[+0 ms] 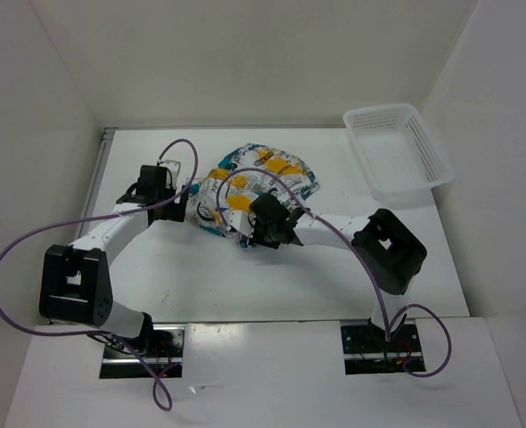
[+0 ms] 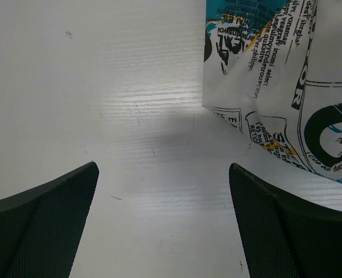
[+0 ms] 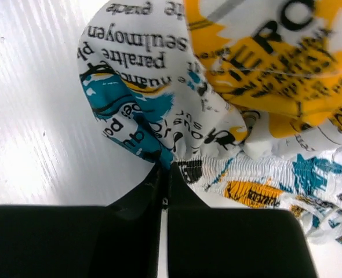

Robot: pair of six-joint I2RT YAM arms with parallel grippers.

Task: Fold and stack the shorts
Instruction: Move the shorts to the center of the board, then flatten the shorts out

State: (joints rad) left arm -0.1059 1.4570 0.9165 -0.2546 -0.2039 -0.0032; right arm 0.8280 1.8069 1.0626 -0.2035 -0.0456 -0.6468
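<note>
The right gripper point(image 3: 164, 174) has its fingers point(image 3: 130, 231) pressed together on a fold of the shorts point(image 3: 229, 75), at the near edge of the cloth. A gathered waistband point(image 3: 217, 168) shows just beside them. The left gripper point(image 2: 162, 168) holds its fingers spread wide over the bare table point(image 2: 72, 87), with nothing between them; the cloth edge lies just beside one finger. The shorts lie crumpled near the middle of the table, between the two grippers. The long axis of the heap runs from near-left to far-right, and the far end points toward the basket point(image 1: 397, 147) in the far right corner. Which way the legs point cannot be told.
</note>
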